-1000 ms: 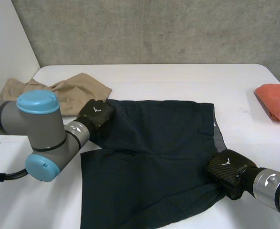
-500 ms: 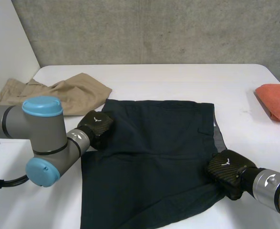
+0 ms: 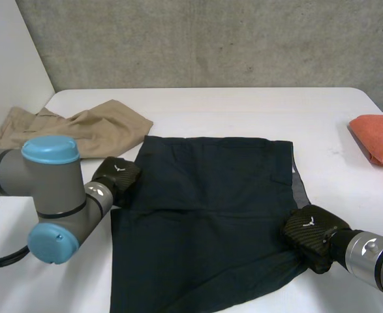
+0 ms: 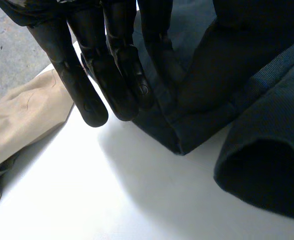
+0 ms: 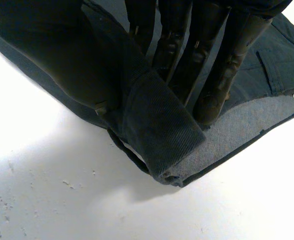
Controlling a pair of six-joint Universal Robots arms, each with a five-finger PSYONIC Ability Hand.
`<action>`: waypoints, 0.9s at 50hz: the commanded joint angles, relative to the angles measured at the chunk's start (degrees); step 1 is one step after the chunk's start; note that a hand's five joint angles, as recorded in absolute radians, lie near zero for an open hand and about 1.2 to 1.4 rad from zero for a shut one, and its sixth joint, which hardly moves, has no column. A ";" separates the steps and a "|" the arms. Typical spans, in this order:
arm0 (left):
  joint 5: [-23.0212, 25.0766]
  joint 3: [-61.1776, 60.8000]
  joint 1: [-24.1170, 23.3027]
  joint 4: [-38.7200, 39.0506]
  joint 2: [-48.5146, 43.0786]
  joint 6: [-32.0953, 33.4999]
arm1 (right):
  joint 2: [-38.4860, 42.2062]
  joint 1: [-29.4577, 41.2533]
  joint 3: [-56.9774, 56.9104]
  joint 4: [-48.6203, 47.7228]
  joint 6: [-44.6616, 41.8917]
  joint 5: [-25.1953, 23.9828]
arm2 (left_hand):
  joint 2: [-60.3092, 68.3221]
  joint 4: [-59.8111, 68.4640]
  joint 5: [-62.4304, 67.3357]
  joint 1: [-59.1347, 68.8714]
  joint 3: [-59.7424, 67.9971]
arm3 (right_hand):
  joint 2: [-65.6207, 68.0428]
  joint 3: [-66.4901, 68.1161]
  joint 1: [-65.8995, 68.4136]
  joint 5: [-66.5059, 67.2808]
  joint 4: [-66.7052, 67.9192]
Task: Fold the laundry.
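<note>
Black shorts lie spread flat on the white table. My left hand is at the shorts' left edge, about halfway along. In the left wrist view its fingers reach down onto that edge, and a fold of the shorts is gathered up between them and the thumb side. My right hand is on the shorts' right edge near the front corner. There its fingers pinch a rolled flap of the shorts against the thumb.
A tan garment lies crumpled at the back left, close to my left hand, and is seen beside its fingers as tan cloth. An orange cloth sits at the table's right edge.
My left hand has slid toward the front along the shorts' left edge and closed its fingers on the cloth. The right hand has stayed where it was.
</note>
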 commanded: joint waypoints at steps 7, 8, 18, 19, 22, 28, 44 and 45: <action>0.20 -3.58 0.97 0.34 2.36 0.00 | -0.05 -0.04 0.04 0.00 0.00 0.00 | 11.52 11.36 13.20 14.24 11.94 | 12.59 12.06 22.86 12.89 11.77; 0.02 -3.49 1.06 0.34 2.44 0.00 | 0.04 -0.04 0.04 0.00 0.00 0.00 | 11.52 11.36 13.20 14.24 11.94 | 12.59 12.06 22.86 12.89 11.77; -3.49 -6.21 1.15 0.34 10.78 -0.61 | -0.05 0.13 0.04 -1.04 1.14 0.00 | -2.39 -2.55 -0.70 0.34 -1.96 | 12.59 12.06 22.86 12.89 11.77; -3.49 -6.74 1.06 0.34 12.18 -0.87 | -0.05 0.13 -0.04 -1.31 1.75 0.00 | -5.92 -6.08 -4.23 -3.20 -5.49 | 12.59 12.06 22.86 12.89 11.77; -3.49 -9.11 0.27 0.34 17.90 -1.23 | -0.13 0.13 -0.48 -2.63 5.34 0.00 | -23.92 -24.08 -22.24 -21.20 -23.50 | 12.59 12.06 22.86 12.89 11.77; -3.76 -14.12 -3.94 -0.28 26.95 -4.56 | -0.31 0.31 -1.19 -4.74 12.38 -0.26 | -38.22 -38.38 -36.54 -35.50 -37.80 | 12.59 12.06 22.86 12.89 11.77; -4.02 -23.00 -13.43 -17.14 34.44 -23.10 | 0.83 -0.04 -4.70 -10.36 24.35 -0.53 | -44.64 -44.80 -42.95 -41.92 -44.22 | 12.59 12.06 22.86 12.89 11.77; -4.02 -23.27 -13.70 -18.11 34.44 -23.98 | 0.92 -0.04 -4.70 -10.80 24.35 -0.44 | -44.64 -44.80 -42.96 -41.92 -44.22 | 12.59 12.06 22.86 12.89 11.77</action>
